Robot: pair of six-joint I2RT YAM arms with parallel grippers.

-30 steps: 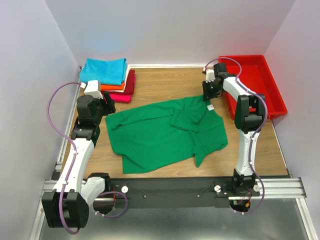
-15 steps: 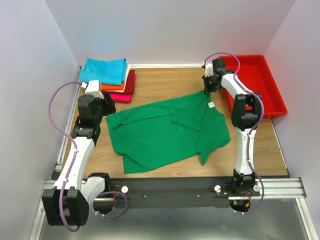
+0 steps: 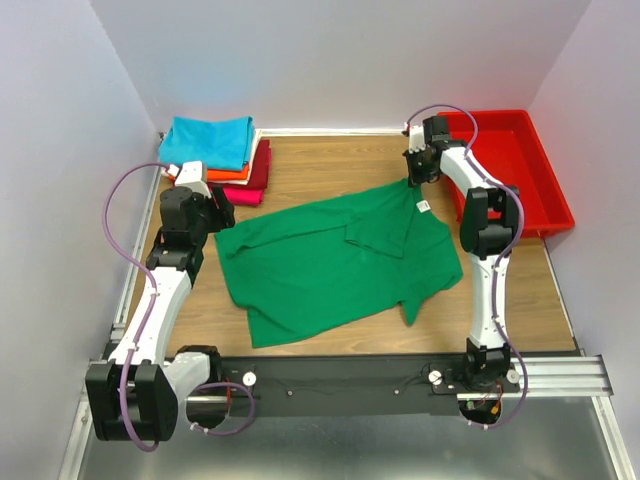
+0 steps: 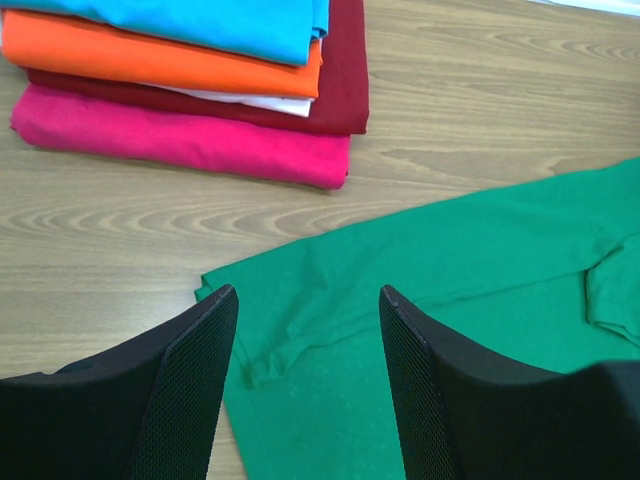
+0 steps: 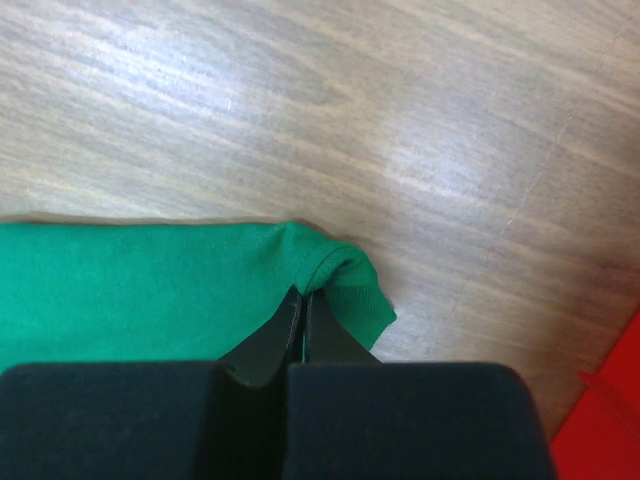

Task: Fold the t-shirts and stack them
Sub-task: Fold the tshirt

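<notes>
A large green t-shirt [image 3: 330,262] lies spread, partly folded, across the middle of the wooden table, a small white label [image 3: 423,208] near its far right corner. My right gripper [image 3: 415,178] is shut on that far right corner, and the right wrist view shows the pinched green hem [image 5: 345,275] bunched at the fingertips [image 5: 303,300]. My left gripper [image 3: 212,208] hangs open above the shirt's left corner [image 4: 250,340], nothing between its fingers. Folded t-shirts, turquoise [image 3: 208,140] on top, then orange [image 4: 150,60], dark red [image 4: 345,70] and magenta [image 4: 180,140], are stacked at the far left.
A red plastic tray [image 3: 540,190] stands at the far right, close beside the right arm. White walls close the table in on the left, back and right. A black rail [image 3: 340,380] with the arm bases runs along the near edge.
My right gripper has shut on the green shirt's far right corner and drawn it a little toward the back. The shirt's right side has shifted and flattened. The left gripper has edged slightly lower.
</notes>
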